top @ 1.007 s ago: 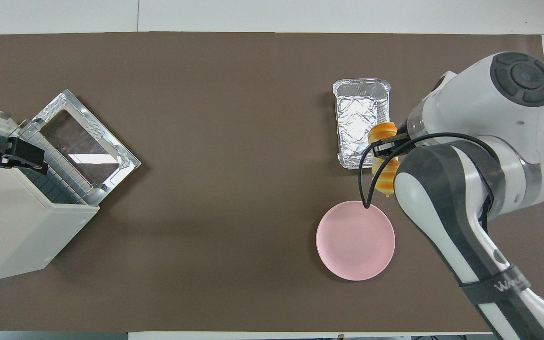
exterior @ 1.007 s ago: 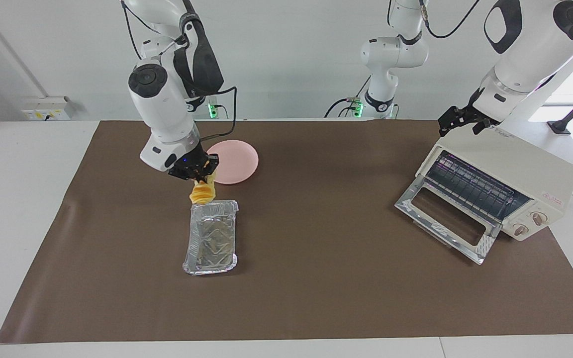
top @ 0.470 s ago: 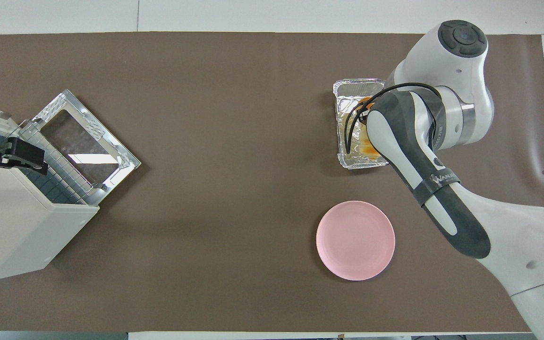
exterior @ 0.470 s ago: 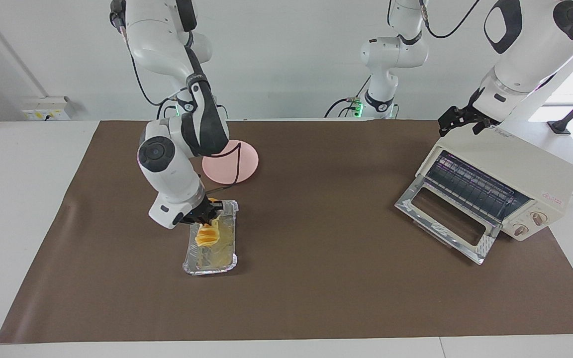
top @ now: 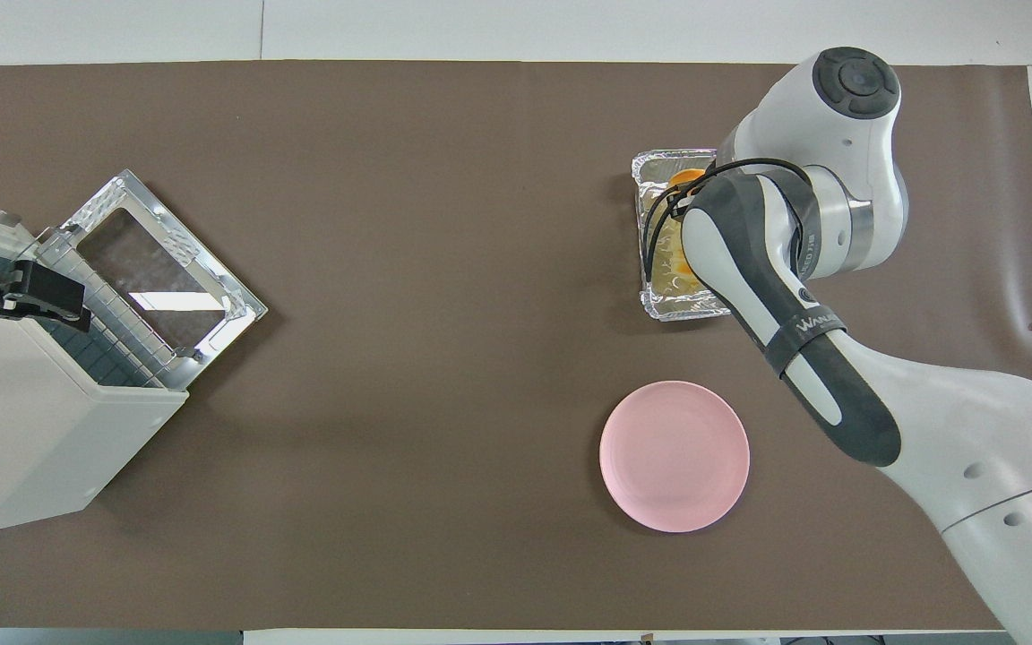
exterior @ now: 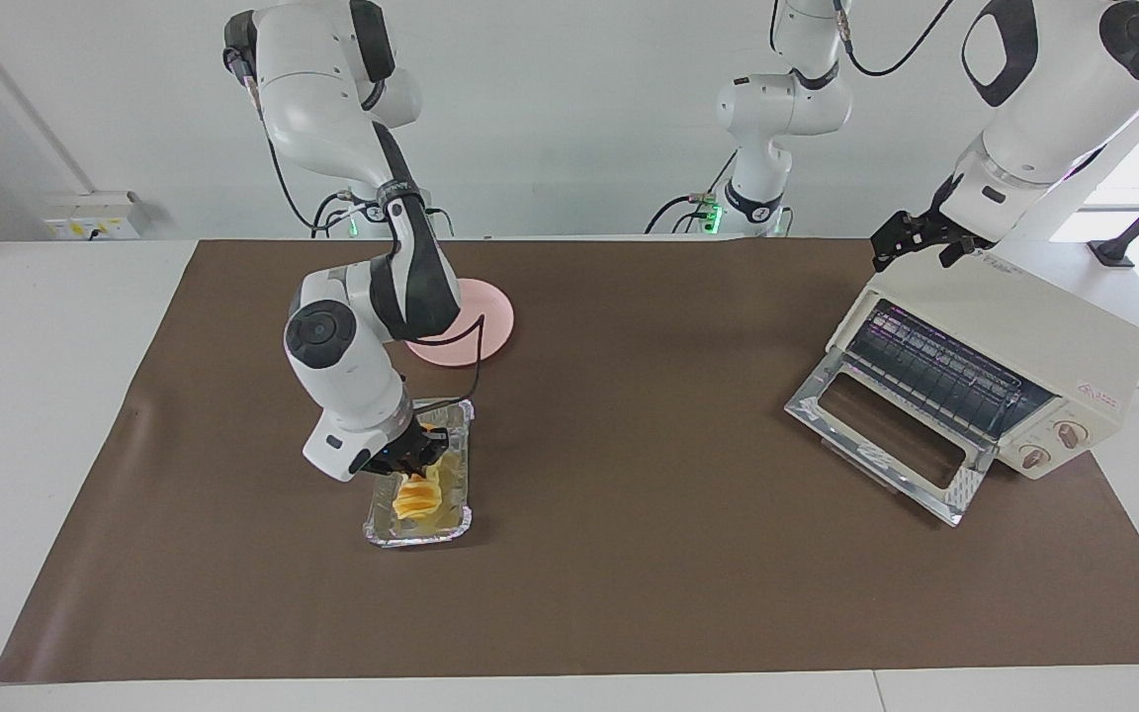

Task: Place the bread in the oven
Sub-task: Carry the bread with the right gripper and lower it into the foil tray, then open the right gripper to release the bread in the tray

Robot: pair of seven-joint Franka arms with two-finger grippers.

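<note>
The bread (exterior: 418,491) is a golden ridged loaf. My right gripper (exterior: 411,465) is shut on its upper end and holds it down inside the silver foil tray (exterior: 387,534), its lower end at the tray's floor. In the overhead view my right arm covers the right part of the tray (top: 673,309), and only an orange bit of bread (top: 684,176) shows. The cream-white oven (exterior: 1024,336) stands at the left arm's end of the table with its glass door (exterior: 886,440) dropped open and the rack showing. My left gripper (exterior: 916,237) waits at the oven's top edge.
A pink round plate (exterior: 485,331) lies nearer to the robots than the foil tray, partly covered by my right arm. A brown mat (exterior: 649,554) covers the table. The oven also shows in the overhead view (top: 23,430).
My right gripper has carried the bread from above the gap between plate and tray, out over the tray, and lowered it into the tray. The left arm has not moved.
</note>
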